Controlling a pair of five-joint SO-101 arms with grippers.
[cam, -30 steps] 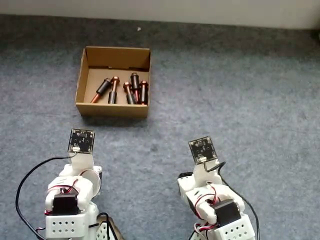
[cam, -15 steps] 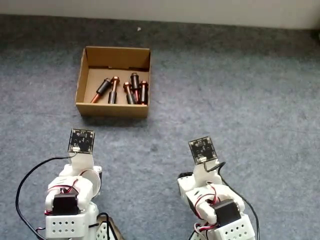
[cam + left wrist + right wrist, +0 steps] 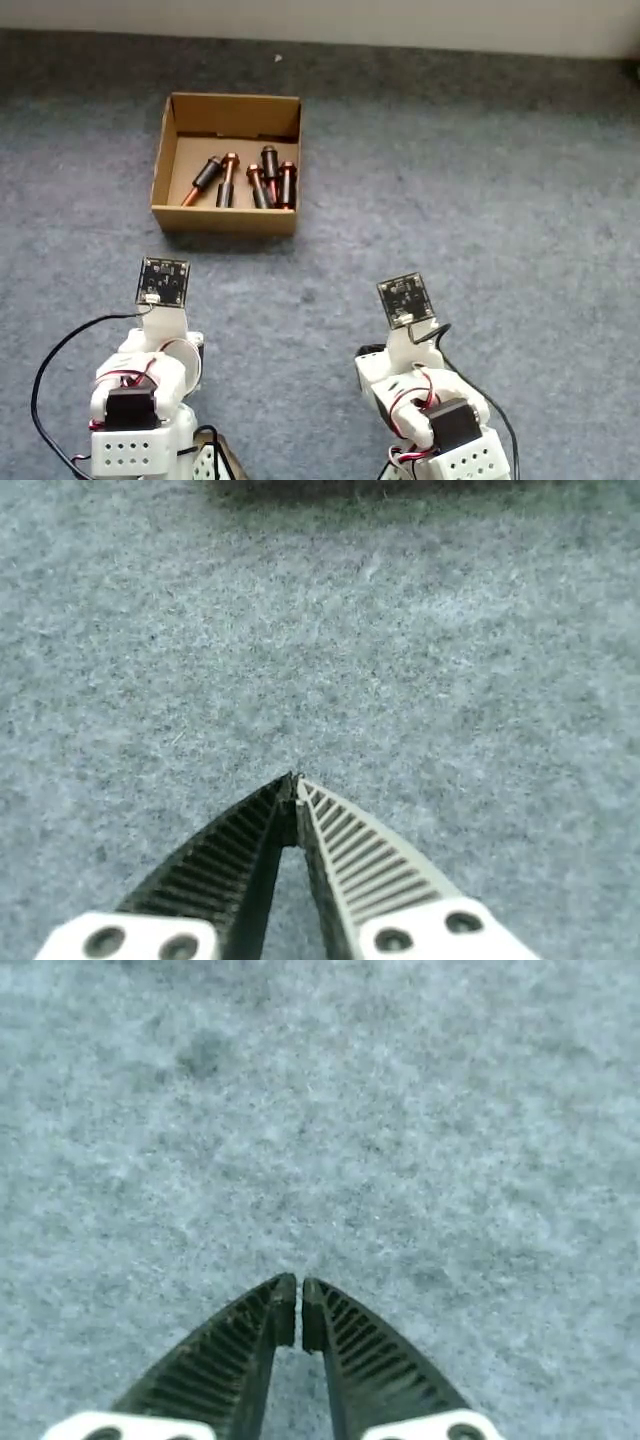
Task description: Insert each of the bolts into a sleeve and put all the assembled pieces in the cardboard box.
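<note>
So from where I'm standing, the cardboard box point(image 3: 224, 220) sits open-topped on the grey, carpet-like tabletop point(image 3: 480, 180); inside it lie the bolt-and-sleeve pieces point(image 3: 258, 187), five by my count, copper-coloured bolts each with a black sleeve on it; they're bunched on the box floor, most lying roughly parallel, one toward the box's left wall lying at a slant; a couple look like they're touching each other, though I can't say for sure which.

Both arms are tucked in on the near side of the box, well apart from it; the left arm point(image 3: 150, 375) is pretty much straight in front of the box's front wall, the right arm point(image 3: 425, 395) is off to the right of the box and about as far back from it; each one has a little square circuit board sticking up on the side facing the box.

The left hand point(image 3: 296, 780) is closed up, fingertips meeting at a point, nothing gripped in it; it's above bare grey tabletop, with a dark strip at the far edge of its view that could be the box's shadow, can't tell for certain.

The right hand point(image 3: 299, 1290) is the same deal; fingers pinched together with only a hairline slit between the tips, holding nothing, grey tabletop underneath.
</note>
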